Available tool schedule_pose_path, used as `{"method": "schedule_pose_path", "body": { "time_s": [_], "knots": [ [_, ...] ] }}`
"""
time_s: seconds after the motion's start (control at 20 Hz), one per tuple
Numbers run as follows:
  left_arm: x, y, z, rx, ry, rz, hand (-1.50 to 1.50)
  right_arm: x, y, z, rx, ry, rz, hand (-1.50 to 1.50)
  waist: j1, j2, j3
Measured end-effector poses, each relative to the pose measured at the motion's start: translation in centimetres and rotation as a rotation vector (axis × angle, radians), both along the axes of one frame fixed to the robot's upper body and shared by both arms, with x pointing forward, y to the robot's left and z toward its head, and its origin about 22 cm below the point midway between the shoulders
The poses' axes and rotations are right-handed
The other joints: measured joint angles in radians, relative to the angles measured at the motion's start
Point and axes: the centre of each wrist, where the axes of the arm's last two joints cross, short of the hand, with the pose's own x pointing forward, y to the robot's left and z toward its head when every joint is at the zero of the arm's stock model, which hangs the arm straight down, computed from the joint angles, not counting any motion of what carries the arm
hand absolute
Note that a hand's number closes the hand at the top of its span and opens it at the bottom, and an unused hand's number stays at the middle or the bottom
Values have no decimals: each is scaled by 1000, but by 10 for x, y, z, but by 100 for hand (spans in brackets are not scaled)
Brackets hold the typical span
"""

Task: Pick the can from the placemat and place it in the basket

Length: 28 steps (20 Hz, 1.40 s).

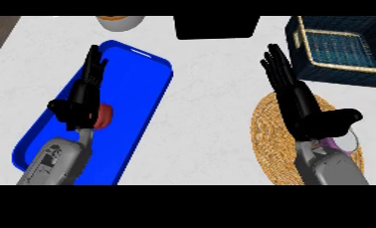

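The can (345, 143) sat on the placemat (270, 140) at about 4 o'clock from the right hand (301, 105), tucked just under its thumb and beside the wrist, partly hidden; its long axis could not be told. That hand was wide, with fingers straight toward 12 o'clock and thumb out toward 3, holding nothing. It was much the nearer one: the left hand (81, 102), also wide and empty, hung over the tray (140, 87), well apart across the tabletop (213, 97). The basket (330, 75) lay at 1 o'clock from the right hand.
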Motion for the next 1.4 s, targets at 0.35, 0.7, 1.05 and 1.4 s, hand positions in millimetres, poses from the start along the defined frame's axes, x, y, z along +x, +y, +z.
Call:
{"method": "schedule_pose_path", "body": {
  "time_s": [0.35,0.7,1.05,1.4],
  "knots": [
    [-19,15,-4,-44,30,14,0,-37,-108,25,-110,-98,34,150,1,-23,2],
    [-47,16,-11,-90,71,-12,0,-100,-92,4,-270,-167,64,-150,10,-23,0],
    [-53,15,-6,-101,70,-8,0,-121,-125,38,-625,-94,-303,-150,-1,-23,-5],
    [-58,18,-2,-99,67,-8,0,-128,-151,107,-1048,111,-366,-150,5,-19,-8]
  ]
}}
